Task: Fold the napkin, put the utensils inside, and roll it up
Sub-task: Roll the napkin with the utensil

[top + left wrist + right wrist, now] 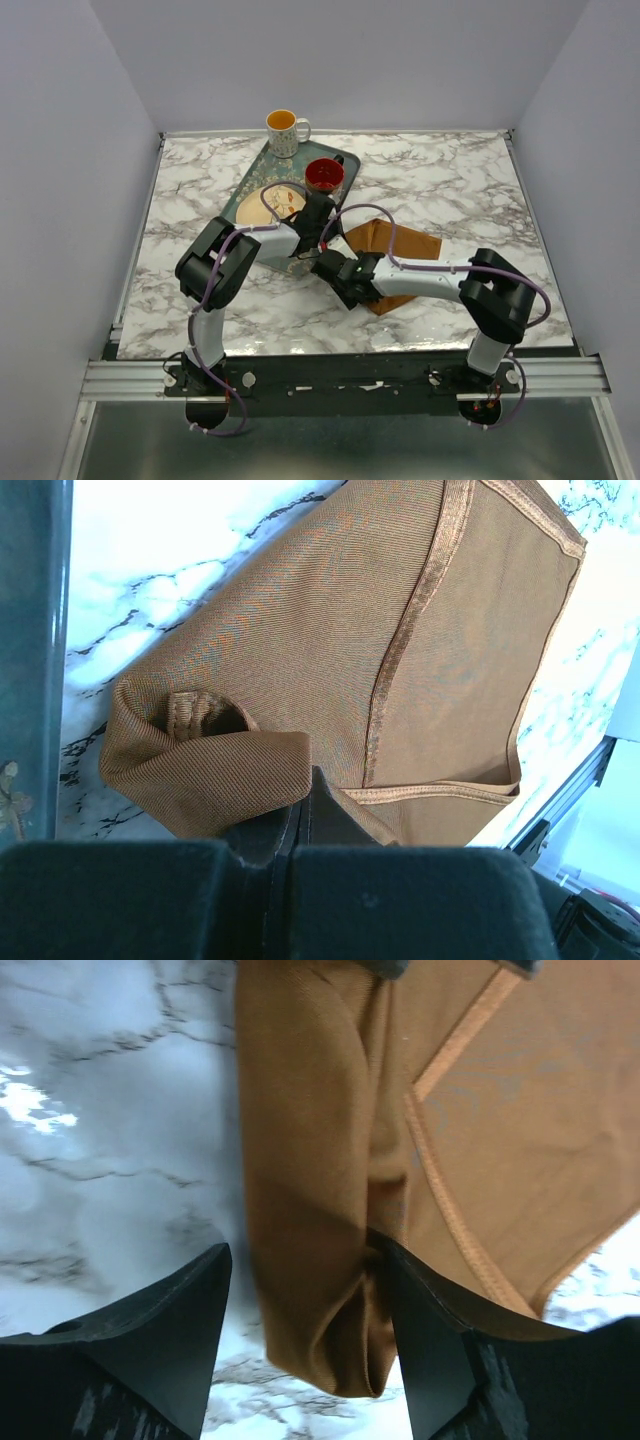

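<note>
Tray [240, 190] holds plate [274, 199] and red cup [324, 175]; left claw [303, 795] pinches napkin [400, 630], right claw [302, 1250] wide astride its roll

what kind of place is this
Probably a robot lab cell staged as a dining table: plain walls box in a marble-look tabletop, arms bolt to a metal rail, with a mug and napkin set out.

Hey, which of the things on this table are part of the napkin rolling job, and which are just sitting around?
Part of the job:
napkin, partly rolled
left pincer, shut on its edge
right pincer, open around the roll
cutlery: none visible

Just lying about:
mug
red cup
plate
green tray
</note>
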